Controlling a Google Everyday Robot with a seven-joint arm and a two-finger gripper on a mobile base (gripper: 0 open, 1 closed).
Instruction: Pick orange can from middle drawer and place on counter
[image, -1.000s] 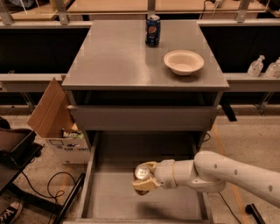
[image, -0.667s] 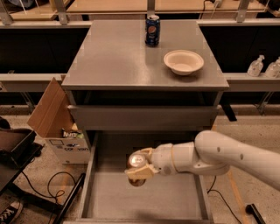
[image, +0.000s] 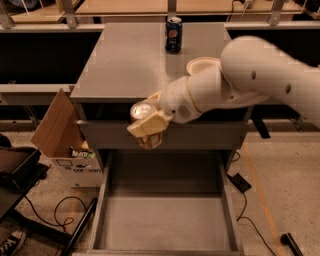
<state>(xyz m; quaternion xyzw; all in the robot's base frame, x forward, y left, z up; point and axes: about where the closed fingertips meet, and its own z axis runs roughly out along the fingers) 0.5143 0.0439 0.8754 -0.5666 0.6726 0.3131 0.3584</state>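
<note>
Your hand (image: 149, 131) clasps the small golden-orange can (image: 141, 110), silver top up, just off the front edge of the flat grey surface (image: 125, 65). Since 0.7 s ago it has risen clear of the wide grey metal drawer (image: 165, 222), which stands open below.

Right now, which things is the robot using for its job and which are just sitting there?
For the job: orange can, gripper shut on it above the middle drawer, counter.
Just sitting there: Pepsi can, white bowl, cardboard box.
</note>
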